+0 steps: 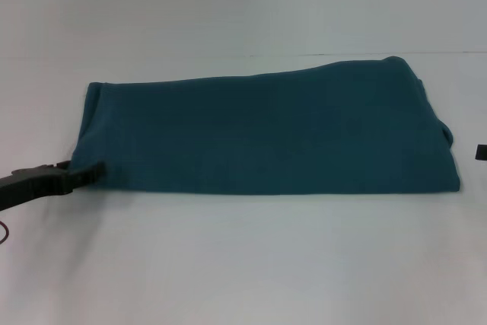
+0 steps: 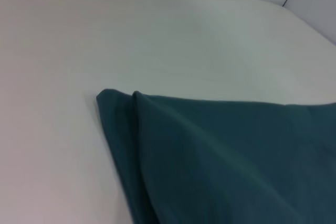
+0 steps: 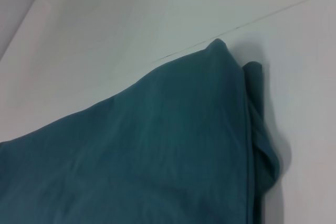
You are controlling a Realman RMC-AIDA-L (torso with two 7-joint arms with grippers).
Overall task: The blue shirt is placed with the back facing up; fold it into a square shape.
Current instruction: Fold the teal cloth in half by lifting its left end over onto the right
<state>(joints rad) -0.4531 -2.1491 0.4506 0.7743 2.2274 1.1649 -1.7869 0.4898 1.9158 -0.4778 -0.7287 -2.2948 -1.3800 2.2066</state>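
While blue shirt (image 1: 266,131) lies folded flat, left claw (image 1: 90,173) touches its near-left corner; grip unclear.

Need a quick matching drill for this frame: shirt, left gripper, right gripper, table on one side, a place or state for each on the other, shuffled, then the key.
Things:
1. blue shirt
2. left gripper
3. right gripper
4. table

Places or states:
A. white, bare in front of the cloth
B. only a dark bit shows at the right edge of the head view
C. at the near left corner of the cloth
D. folded into a long band, plain side up

Pairs: 1-D, 2-C, 3-B, 4-A
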